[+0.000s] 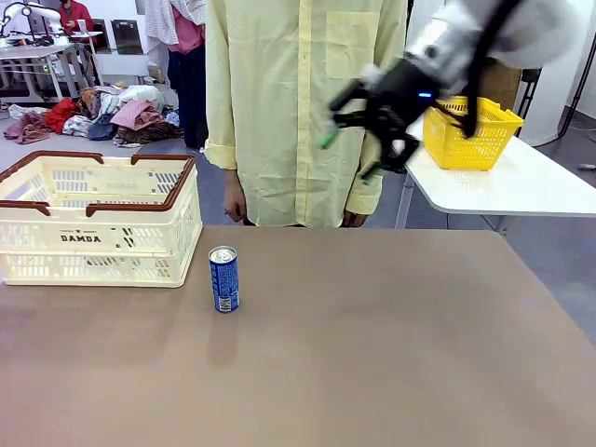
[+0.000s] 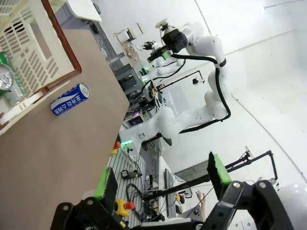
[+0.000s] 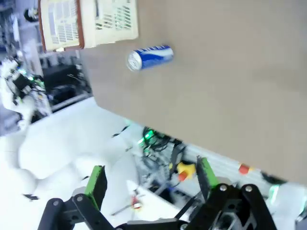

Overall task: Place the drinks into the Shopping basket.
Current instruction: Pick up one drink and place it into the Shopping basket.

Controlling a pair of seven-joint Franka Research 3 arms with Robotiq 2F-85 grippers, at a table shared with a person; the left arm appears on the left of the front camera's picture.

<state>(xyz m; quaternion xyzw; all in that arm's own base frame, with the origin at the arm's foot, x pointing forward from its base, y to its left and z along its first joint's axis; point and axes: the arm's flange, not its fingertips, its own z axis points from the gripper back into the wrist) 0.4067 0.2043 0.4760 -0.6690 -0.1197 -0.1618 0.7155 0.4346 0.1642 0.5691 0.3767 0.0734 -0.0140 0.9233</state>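
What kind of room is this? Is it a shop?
Probably a robot lab, not a shop: robot arms on stands, a Shopping basket and a blue can on a plain table, clothes piled behind.

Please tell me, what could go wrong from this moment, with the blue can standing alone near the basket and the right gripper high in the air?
1. The blue can is slim and stands upright on the bare table; an off-centre approach by the open right gripper could tip it and let it roll.
2. The can stands close beside the Shopping basket, so a finger might strike the basket wall.
3. The green can already lies inside; the blue one could land on it.
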